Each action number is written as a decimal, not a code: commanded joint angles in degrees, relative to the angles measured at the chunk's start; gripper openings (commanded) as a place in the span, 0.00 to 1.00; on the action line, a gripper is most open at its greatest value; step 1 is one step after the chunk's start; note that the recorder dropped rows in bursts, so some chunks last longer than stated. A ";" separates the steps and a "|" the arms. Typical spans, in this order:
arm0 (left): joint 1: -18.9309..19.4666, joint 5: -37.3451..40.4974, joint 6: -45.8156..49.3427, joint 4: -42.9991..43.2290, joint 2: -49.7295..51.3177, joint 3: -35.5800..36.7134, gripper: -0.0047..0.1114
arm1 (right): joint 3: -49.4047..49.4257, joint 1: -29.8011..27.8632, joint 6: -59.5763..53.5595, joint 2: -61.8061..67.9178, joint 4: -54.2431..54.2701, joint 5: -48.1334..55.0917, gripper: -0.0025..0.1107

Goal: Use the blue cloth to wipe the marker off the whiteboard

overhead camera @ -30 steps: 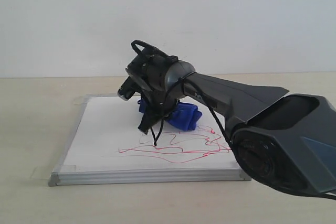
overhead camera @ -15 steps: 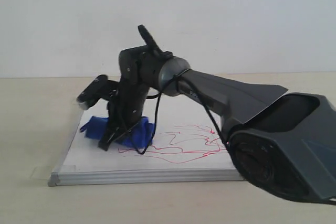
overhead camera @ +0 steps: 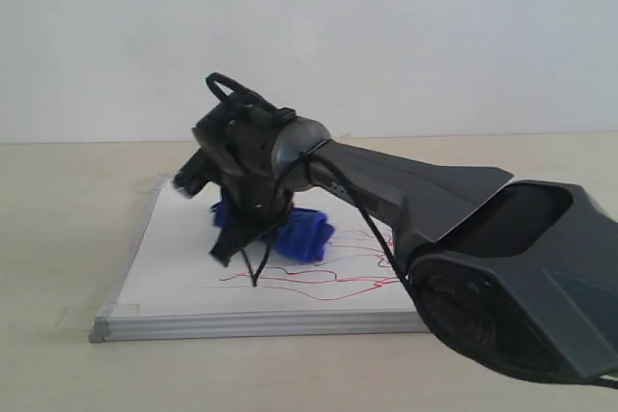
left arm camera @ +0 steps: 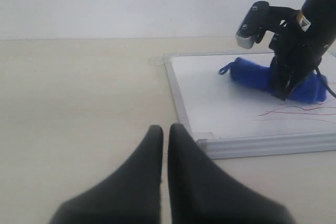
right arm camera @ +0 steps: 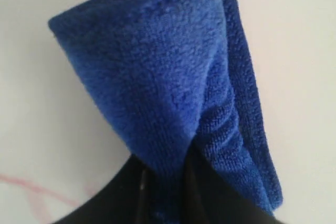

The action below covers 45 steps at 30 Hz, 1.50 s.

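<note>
Plainly, the black right end effector (overhead camera: 237, 243) pinches the fluffy royal-blue microfibre cloth (overhead camera: 301, 234) on the flat white whiteboard with a thin silver aluminium frame (overhead camera: 172, 260).
Exterior view: the cloth, a thick soft roll, rests on the board's smooth surface just beside the thin red marker scribble (overhead camera: 328, 285); the board lies on the pale beige table (overhead camera: 58, 238). Left wrist view: the smooth black left end effector (left arm camera: 164, 129) hangs over the table near the board's corner, its two tapered fingers pressed together on nothing; a small yellow tag (left arm camera: 302, 19) on the other arm is too small to read. Right wrist view: dark fingers (right arm camera: 121, 198) clamp a fold of plush pile, with a faint pink line nearby on the white surface.
</note>
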 commanded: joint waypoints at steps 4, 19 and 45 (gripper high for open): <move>-0.11 -0.33 -0.30 -0.12 -0.13 0.22 0.07 | 1.29 -5.55 5.65 1.52 -2.90 4.51 0.02; -0.11 -0.33 -0.30 -0.12 -0.13 0.22 0.07 | 1.29 13.70 -14.86 -1.93 19.35 -0.19 0.02; -0.11 -0.33 -0.30 -0.12 -0.13 0.22 0.07 | 1.44 4.67 -9.88 -4.63 26.35 4.51 0.02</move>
